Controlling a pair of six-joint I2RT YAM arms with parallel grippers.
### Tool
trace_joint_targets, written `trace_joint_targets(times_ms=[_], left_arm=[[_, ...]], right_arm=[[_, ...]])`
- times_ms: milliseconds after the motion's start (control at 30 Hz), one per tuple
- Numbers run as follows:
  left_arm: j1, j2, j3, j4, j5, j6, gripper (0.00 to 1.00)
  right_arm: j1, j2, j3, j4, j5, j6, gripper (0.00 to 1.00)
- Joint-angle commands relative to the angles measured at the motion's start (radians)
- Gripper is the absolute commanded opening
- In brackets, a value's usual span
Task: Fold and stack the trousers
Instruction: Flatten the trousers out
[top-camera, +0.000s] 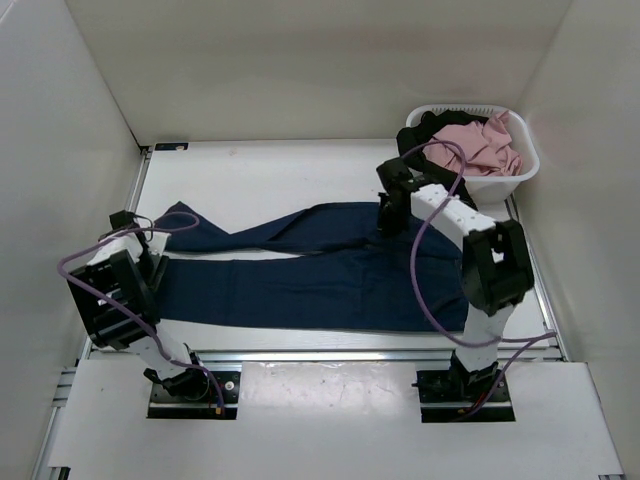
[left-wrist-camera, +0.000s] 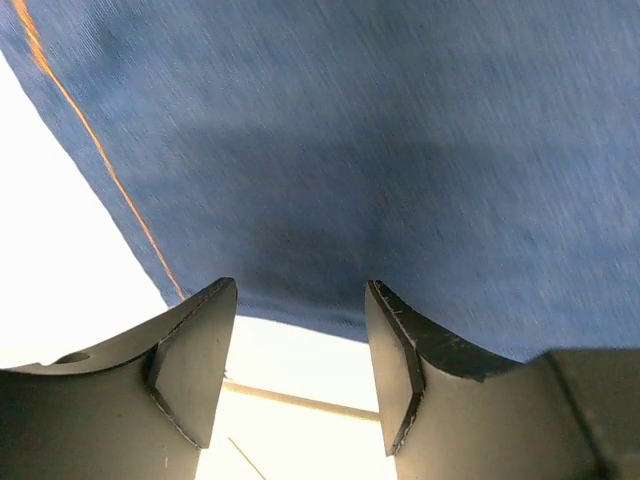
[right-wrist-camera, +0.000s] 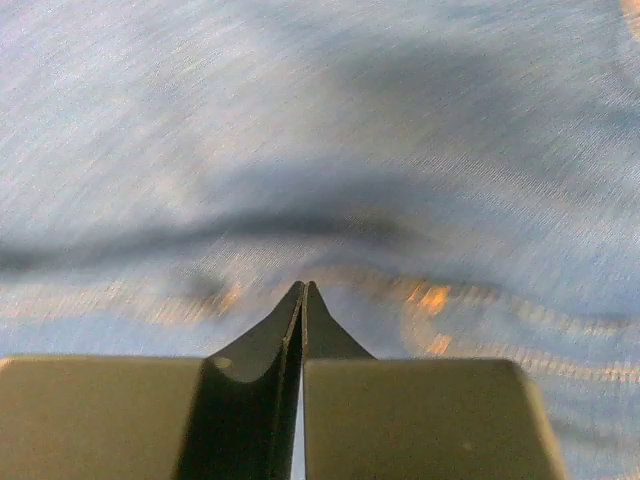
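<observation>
1. Enclosure: plain white walls stand on three sides of a white tabletop. A metal rail runs along its near edge.
2. Trousers: dark blue denim jeans lying flat across the middle of the tabletop. The waist end is toward the right. The two legs reach left and split apart near the left edge.
3. Laundry basket: white, at the far right corner and apart from the jeans. It holds a pink cloth and a black garment.
4. Left pincer: low over the leg ends at the left side. Its jaws are parted, with nothing between them. The denim hem, with an orange seam, lies just beyond the fingertips, and bright tabletop shows below.
5. Right pincer: at the far edge of the jeans near the waist, with its jaws pressed together. The tips meet at a wrinkle of denim; whether cloth is pinched cannot be told.
6. Purple cables loop along both arms.
</observation>
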Motion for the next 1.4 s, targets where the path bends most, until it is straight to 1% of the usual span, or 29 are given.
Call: trace_joint_targets(times_ms=[0,33,100,200,233,300,333,367,400,433,467,500,600,767,867,900,933,967,1000,1033,1067,1100,1133,1167,1233,1267,1300,1333,1367], left_arm=[[0.000,-0.092,-0.045,-0.027,0.026,-0.003,0.66],[0.000,-0.105,-0.059,-0.027,0.026,-0.003,0.67],[0.009,-0.118,-0.069,-0.039,0.017,-0.028,0.67],[0.022,-0.139,-0.100,-0.049,0.016,-0.037,0.67],[0.038,-0.139,-0.100,-0.049,0.006,-0.037,0.67],[0.068,-0.128,-0.114,-0.049,0.006,-0.037,0.67],[0.078,-0.116,-0.128,-0.049,0.006,-0.037,0.67],[0.078,-0.116,-0.140,-0.040,0.006,-0.037,0.67],[0.091,-0.105,-0.140,-0.039,0.006,-0.037,0.67],[0.102,-0.105,-0.152,-0.039,-0.003,-0.037,0.67],[0.102,-0.105,-0.166,-0.039,-0.003,-0.037,0.67],[0.113,-0.105,-0.166,-0.039,-0.013,-0.025,0.67],[0.137,-0.128,-0.195,-0.030,-0.022,-0.005,0.68],[0.191,-0.162,-0.238,-0.030,-0.046,0.029,0.68],[0.202,-0.216,-0.238,-0.070,-0.057,0.061,0.68],[0.202,-0.233,-0.219,-0.093,-0.039,0.070,0.68],[0.202,-0.246,-0.191,-0.121,-0.017,0.070,0.68],[0.202,-0.257,-0.110,-0.153,0.047,0.070,0.70],[0.202,-0.269,-0.061,-0.218,0.087,0.070,0.71],[0.184,-0.270,-0.009,-0.248,0.125,0.060,0.72],[0.143,-0.270,0.040,-0.265,0.153,0.035,0.73],[0.116,-0.270,0.132,-0.265,0.167,0.022,0.78],[0.089,-0.260,0.179,-0.274,0.179,0.006,0.80],[0.035,-0.230,0.264,-0.274,0.179,-0.021,0.81],[-0.022,-0.178,0.332,-0.265,0.179,-0.044,0.83],[-0.048,-0.149,0.358,-0.254,0.179,-0.058,0.83],[-0.092,-0.088,0.374,-0.241,0.165,-0.058,0.83],[-0.114,-0.058,0.374,-0.224,0.150,-0.058,0.86],[-0.134,-0.030,0.374,-0.208,0.138,-0.058,0.86]], right_arm=[[0.143,-0.181,-0.035,0.001,0.044,-0.087,0.00],[0.198,-0.197,-0.050,0.001,0.066,-0.087,0.00],[0.232,-0.242,-0.119,-0.011,0.096,-0.038,0.00],[0.232,-0.311,-0.222,-0.011,0.084,0.068,0.03],[0.232,-0.354,-0.295,-0.011,0.111,0.092,0.05],[0.211,-0.403,-0.375,-0.011,0.122,0.175,0.05],[0.176,-0.449,-0.418,-0.011,0.122,0.207,0.05],[0.154,-0.469,-0.509,-0.011,0.122,0.236,0.05],[0.128,-0.487,-0.556,-0.011,0.091,0.287,0.05],[0.076,-0.500,-0.600,-0.011,0.077,0.304,0.05],[0.051,-0.510,-0.642,-0.011,0.064,0.318,0.05],[0.010,-0.523,-0.718,-0.011,0.064,0.329,0.05],[-0.030,-0.532,-0.808,-0.011,0.040,0.343,0.05],[-0.039,-0.544,-0.920,-0.020,0.004,0.363,0.05],[-0.039,-0.581,-0.932,-0.057,-0.005,0.363,0.05],[-0.039,-0.616,-0.941,-0.084,-0.005,0.363,0.05],[-0.039,-0.639,-0.941,-0.097,-0.015,0.352,0.05],[-0.039,-0.665,-0.928,-0.109,-0.016,0.341,0.05],[-0.039,-0.716,-0.911,-0.132,-0.016,0.329,0.06],[-0.039,-0.737,-0.850,-0.144,-0.006,0.317,0.12],[-0.039,-0.753,-0.810,-0.158,0.006,0.288,0.16],[-0.039,-0.762,-0.762,-0.187,0.018,0.271,0.21],[-0.050,-0.762,-0.654,-0.200,0.032,0.255,0.30],[-0.065,-0.732,-0.600,-0.210,0.052,0.220,0.37],[-0.088,-0.689,-0.497,-0.230,0.061,0.192,0.51],[-0.125,-0.638,-0.415,-0.230,0.061,0.165,0.54],[-0.147,-0.612,-0.380,-0.230,0.061,0.154,0.55],[-0.170,-0.584,-0.354,-0.209,0.037,0.145,0.57],[-0.222,-0.560,-0.334,-0.194,0.020,0.145,0.58]])
